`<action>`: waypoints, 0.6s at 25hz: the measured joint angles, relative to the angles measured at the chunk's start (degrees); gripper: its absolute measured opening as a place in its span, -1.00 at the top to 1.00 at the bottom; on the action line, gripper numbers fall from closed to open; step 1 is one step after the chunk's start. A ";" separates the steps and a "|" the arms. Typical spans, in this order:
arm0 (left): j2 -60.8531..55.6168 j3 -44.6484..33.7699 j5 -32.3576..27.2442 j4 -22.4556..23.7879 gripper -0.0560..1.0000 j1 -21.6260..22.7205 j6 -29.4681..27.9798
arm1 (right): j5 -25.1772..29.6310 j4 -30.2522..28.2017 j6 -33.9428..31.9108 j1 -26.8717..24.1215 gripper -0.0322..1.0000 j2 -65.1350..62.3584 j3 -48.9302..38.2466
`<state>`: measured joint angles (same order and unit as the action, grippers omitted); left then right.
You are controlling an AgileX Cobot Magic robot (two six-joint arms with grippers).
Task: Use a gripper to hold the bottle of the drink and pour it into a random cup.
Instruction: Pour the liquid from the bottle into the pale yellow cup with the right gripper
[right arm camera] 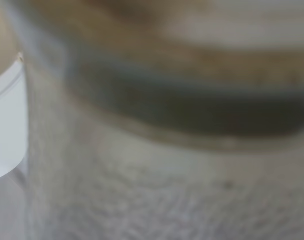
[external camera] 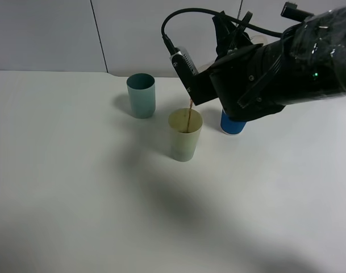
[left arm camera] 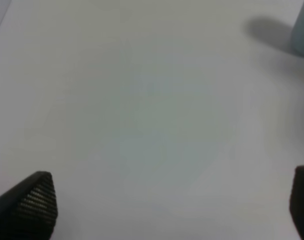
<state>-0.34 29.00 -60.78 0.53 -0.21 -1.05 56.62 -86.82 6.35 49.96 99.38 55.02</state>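
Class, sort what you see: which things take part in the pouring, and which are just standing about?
In the job: the right gripper, the bottle of the drink it tips, the pale yellow-green cup catching the brown stream.
Standing about: the teal cup, the blue cup, the open left gripper.

Table (external camera: 65, 187) front & left open — teal cup (external camera: 141, 95), cup (external camera: 185, 136), blue cup (external camera: 232, 125) stand rear-centre, rt arm (external camera: 297, 62) over blue cup

white table (external camera: 76, 199), pale grey panelled wall (external camera: 48, 34) behind
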 joint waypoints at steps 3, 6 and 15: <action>0.00 0.00 0.00 0.00 -0.86 0.00 0.00 | 0.06 -0.40 0.04 0.00 0.20 0.00 0.00; 0.00 0.00 0.00 0.00 -0.86 0.00 0.00 | 0.12 -1.01 0.17 0.17 0.20 0.00 0.00; 0.00 0.00 0.00 0.00 -0.86 0.00 0.00 | -0.77 -2.01 0.24 0.66 0.20 0.00 0.00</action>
<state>-0.34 29.00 -60.78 0.53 -0.21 -1.05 55.85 -88.83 6.60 50.62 99.38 55.02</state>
